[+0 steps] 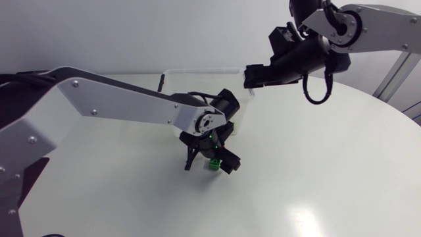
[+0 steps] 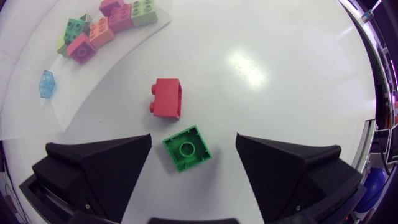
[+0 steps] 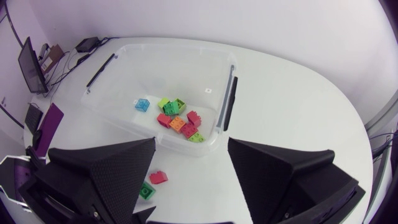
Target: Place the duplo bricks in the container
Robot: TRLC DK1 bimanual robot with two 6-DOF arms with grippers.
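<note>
Head view: the left gripper stood at lower centre of the frame, fingers spread, gripping nothing. The green brick lay on the table between those fingers, touching neither. The red brick lay just ahead of it. The clear container, at upper centre, held several bricks. The right gripper, fingers apart and empty, hung at the container's right end.
</note>
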